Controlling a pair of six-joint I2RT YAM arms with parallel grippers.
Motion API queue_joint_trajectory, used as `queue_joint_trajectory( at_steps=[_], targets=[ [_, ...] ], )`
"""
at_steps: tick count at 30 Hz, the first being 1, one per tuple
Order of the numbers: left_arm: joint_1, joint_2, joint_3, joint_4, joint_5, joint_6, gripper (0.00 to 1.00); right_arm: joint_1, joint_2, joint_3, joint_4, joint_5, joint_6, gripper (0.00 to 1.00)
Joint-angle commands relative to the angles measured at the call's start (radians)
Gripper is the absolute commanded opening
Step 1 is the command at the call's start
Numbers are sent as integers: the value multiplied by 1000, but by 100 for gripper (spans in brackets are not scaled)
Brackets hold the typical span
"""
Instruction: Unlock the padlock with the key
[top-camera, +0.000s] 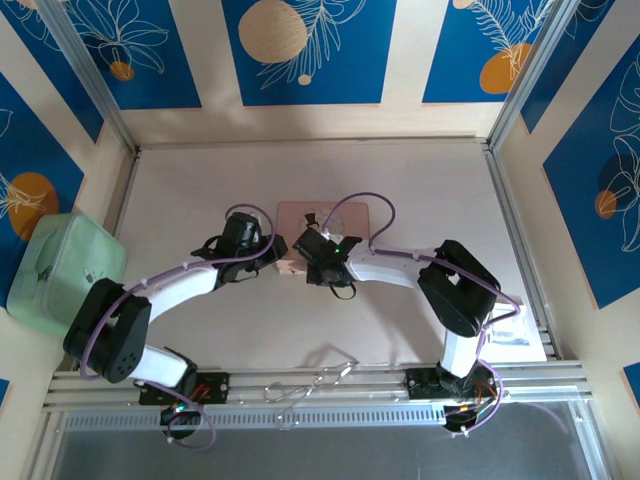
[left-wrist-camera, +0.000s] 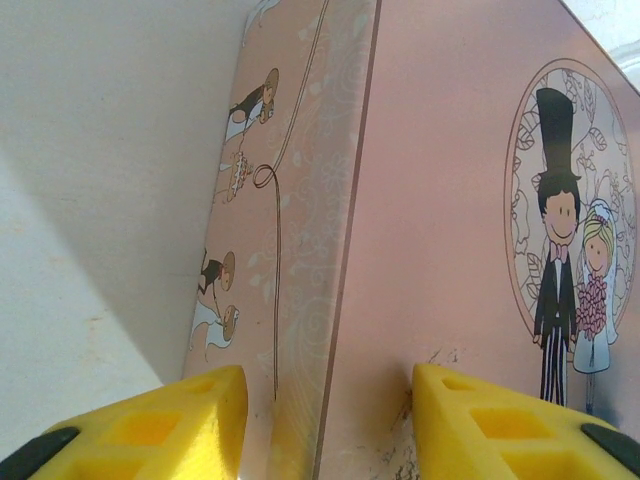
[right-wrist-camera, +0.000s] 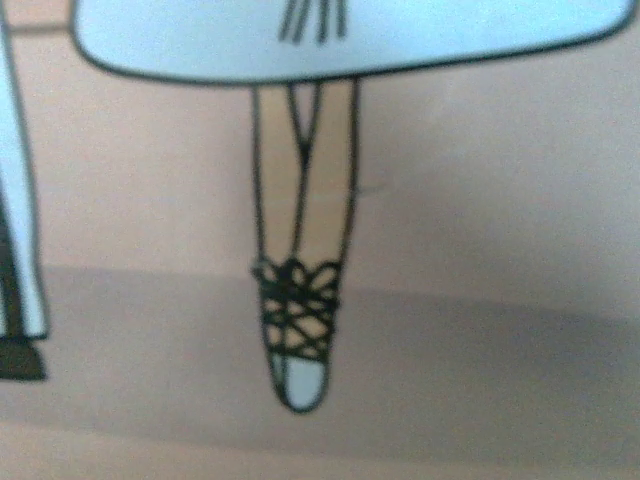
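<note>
Two arms meet over the pink tin (top-camera: 350, 222) at the middle of the bench (top-camera: 190, 180). From the left wrist we see the left fingers (left-wrist-camera: 150, 425) — yellow, parted — astride the tin's left edge, one over its side wall, the other over the lid with the cartoon couple (left-wrist-camera: 565, 290). Whether they clasp the tin or merely stand over it we cannot tell. The right fingers (top-camera: 322, 266) sit dark at the tin's near edge, their camera close on the blurred print, and we cannot tell if they are released or clenched. Where the padlock lies we cannot make out. A pale green box (top-camera: 62, 265) sits off the bench's left edge.
</note>
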Motion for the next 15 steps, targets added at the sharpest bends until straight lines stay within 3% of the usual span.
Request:
queue_joint_trajectory(
  at_steps=[1,5,11,15],
  targets=[
    [-2,-18,-29,-72,15,9,46,-18,20,26,-25,17,-16,47],
    [-2,-23,-31,-83,8,12,46,-19,27,36,-36,9,-28,48],
    [-2,-31,-38,-81,18,-2,46,-18,-10,18,-12,-41,-98,60],
    [-2,-47,-42,-73,25,-17,46,-1,-71,-21,-20,-26,-84,61]
  ],
)
